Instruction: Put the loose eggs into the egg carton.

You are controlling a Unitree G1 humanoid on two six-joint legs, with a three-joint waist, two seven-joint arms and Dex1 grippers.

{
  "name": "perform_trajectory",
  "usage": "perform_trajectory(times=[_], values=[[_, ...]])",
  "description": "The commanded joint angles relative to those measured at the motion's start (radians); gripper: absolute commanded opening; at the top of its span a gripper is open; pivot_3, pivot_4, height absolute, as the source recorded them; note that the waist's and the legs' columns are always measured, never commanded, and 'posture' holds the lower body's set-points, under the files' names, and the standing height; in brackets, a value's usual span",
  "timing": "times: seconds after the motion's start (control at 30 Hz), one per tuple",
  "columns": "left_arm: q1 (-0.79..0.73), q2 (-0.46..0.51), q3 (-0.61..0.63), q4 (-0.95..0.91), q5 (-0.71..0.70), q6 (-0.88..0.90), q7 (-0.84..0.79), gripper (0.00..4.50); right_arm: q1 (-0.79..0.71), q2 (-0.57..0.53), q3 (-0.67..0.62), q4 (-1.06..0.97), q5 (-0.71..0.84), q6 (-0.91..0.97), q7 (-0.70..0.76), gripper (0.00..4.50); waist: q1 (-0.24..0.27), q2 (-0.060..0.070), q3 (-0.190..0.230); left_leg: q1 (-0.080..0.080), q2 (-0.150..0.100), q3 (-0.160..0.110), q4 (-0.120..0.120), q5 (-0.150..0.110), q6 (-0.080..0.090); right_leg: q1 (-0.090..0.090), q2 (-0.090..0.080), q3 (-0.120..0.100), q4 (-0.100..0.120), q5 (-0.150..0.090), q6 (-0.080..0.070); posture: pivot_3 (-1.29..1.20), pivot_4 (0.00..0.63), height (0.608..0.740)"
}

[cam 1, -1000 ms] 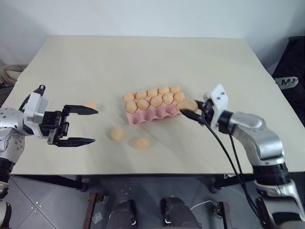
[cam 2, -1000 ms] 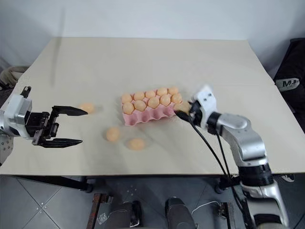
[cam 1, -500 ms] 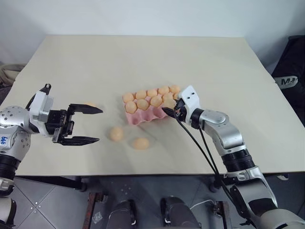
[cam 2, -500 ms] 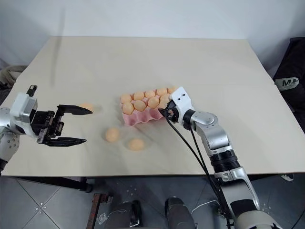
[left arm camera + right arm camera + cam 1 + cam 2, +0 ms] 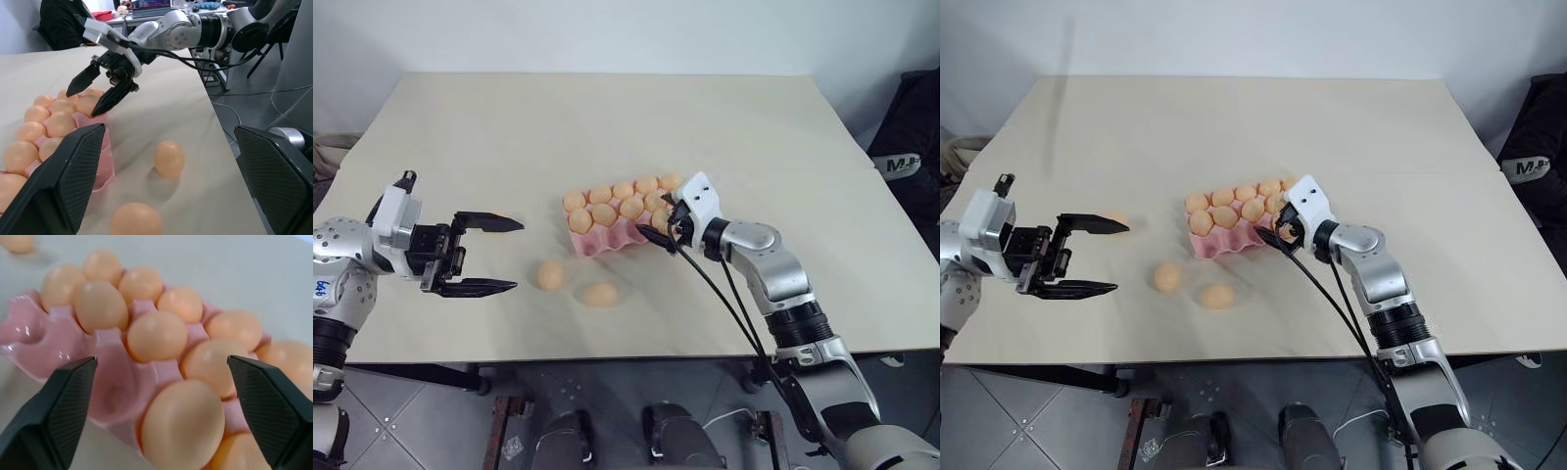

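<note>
Spread wide, right gripper [image 5: 1278,233] empty, straddling an egg [image 5: 183,423] seated in the egg carton [image 5: 112,382] front row. Left gripper [image 5: 481,255] also agape, two loose eggs [image 5: 550,275] just beyond its tips. Probably light, smooth, brittle; best pinched gently across the waist. Long axes level.

The third loose egg [image 5: 1117,217] is half hidden behind the upper finger of the left gripper [image 5: 1095,257]. The right gripper [image 5: 663,228] covers the near right corner of the egg carton [image 5: 607,240], so its cups there cannot be counted. The table [image 5: 607,127] is cut at the sides.
</note>
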Motion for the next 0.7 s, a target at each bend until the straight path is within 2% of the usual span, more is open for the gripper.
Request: perform_trajectory(times=[0.03,0.2,0.4,0.7], values=[[-0.013,0.002,0.04,0.007,-0.009,-0.004,-0.112,4.5,-0.004,-0.031,-0.04,-0.152,0.064,0.068,0.044,4.46,0.001,0.0,0.0,0.0,0.0,0.0,0.0,0.0,0.0,0.0,0.0,0.0,0.0,0.0,0.0,0.0,0.15,0.74],[-0.01,0.009,0.033,0.013,-0.02,0.001,-0.112,4.5,0.089,-0.122,-0.057,-0.44,0.231,0.282,0.154,4.46,0.005,0.0,0.0,0.0,0.0,-0.001,-0.001,0.0,0.0,0.0,0.0,0.0,-0.002,0.0,0.0,0.0,0.15,0.74],[-0.004,0.034,0.003,0.028,-0.035,-0.002,-0.112,4.5,0.181,-0.235,-0.022,-0.624,0.302,0.439,0.187,4.46,0.003,0.0,0.0,0.0,0.0,-0.001,-0.002,-0.001,0.002,0.001,-0.001,-0.001,-0.003,0.0,0.0,0.0,0.15,0.74],[0.023,0.072,-0.044,0.05,-0.077,-0.022,-0.112,4.5,0.221,-0.183,0.075,-0.654,0.285,0.482,0.113,4.46,0.002,0.0,0.0,0.001,0.0,-0.001,-0.003,-0.002,0.003,0.0,-0.001,-0.001,-0.002,-0.001,-0.001,0.0,0.15,0.74]])
